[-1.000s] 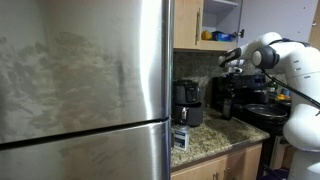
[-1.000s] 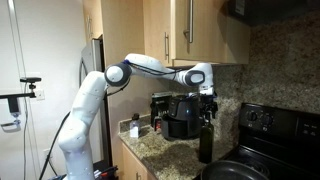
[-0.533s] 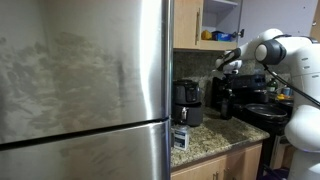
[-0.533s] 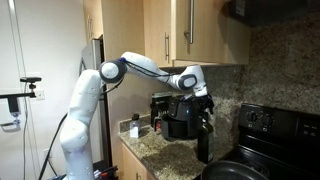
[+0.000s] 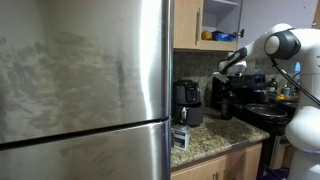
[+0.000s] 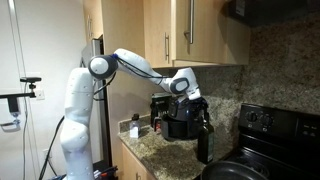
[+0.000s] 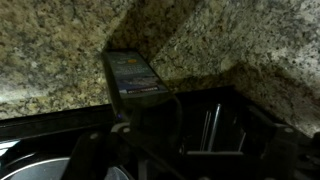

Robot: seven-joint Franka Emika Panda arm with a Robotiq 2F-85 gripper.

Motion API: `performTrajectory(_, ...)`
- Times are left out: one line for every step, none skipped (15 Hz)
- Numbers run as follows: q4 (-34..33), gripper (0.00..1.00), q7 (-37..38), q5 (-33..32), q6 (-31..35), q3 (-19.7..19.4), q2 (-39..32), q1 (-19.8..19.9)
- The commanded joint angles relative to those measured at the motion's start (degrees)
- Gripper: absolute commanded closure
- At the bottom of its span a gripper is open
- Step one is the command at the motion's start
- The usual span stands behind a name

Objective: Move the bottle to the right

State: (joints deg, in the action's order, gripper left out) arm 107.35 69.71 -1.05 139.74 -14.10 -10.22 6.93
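Seen from 2 outside cameras, a narrow kitchen corner. Largest by far in an exterior view, a fridge (image 5: 85, 80): brushed steel, smeared, 2 doors split by a dark seam. Above the worktop, wood cabinets (image 6: 190, 30) with long metal handles. Below them, a counter (image 6: 160, 150) of speckled tan granite, with the same stone running up the wall as a backsplash (image 6: 285, 60). At the counter's end, a glossy black stove (image 6: 285, 125) with a dark round pan (image 6: 238, 172) on top.

Against the backsplash, a rounded black air fryer (image 6: 178, 115). Just beside it, on the stove side, the bottle (image 6: 204, 142): tall, slim, nearly black, cylindrical, upright on the granite close to the stove. Farther along the counter, away from the stove, a small jar (image 6: 134, 127).

White, smooth-shelled arm (image 6: 78, 110) rising straight up beside the counter, bending at the shoulder, reaching out roughly level under the cabinets, wrist turned down. Gripper (image 6: 203, 108) pointing down right at the bottle's top, touching it or very nearly. Clenched or released: released, though dark and small in both exterior views. From the wrist camera, only mottled granite faces meeting in a corner, black surfaces below, the bottle with its printed label, the pan's round rim, and the dim gripper fingers.
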Motion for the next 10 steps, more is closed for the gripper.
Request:
performTrajectory(8.5,0.00,-2.9,-2.5,0.0,1.0,7.3,-0.3)
performTrajectory(9.6,0.00,-3.0,-3.2,-1.1,1.3,8.3,-0.3)
performTrajectory(10.5,0.00,-2.6,-4.0,-2.7,1.5,9.3,-0.3)
performTrajectory(11.4,0.00,-2.3,-5.1,-3.6,1.8,10.0,-0.2)
performTrajectory(11.8,0.00,-1.8,-5.9,-5.9,2.1,10.6,-0.1)
performTrajectory(11.9,0.00,-1.9,-6.4,-8.6,2.3,10.6,0.1)
performTrajectory(12.2,0.00,-1.7,-6.7,-10.3,2.6,10.9,0.2)
performTrajectory(12.4,0.00,-1.3,-6.3,-11.4,2.7,11.1,0.4)
performTrajectory(12.6,0.00,-1.4,-6.3,-12.8,2.8,11.4,0.4)
performTrajectory(10.8,0.00,-1.6,-5.6,-10.8,2.9,9.6,0.5)
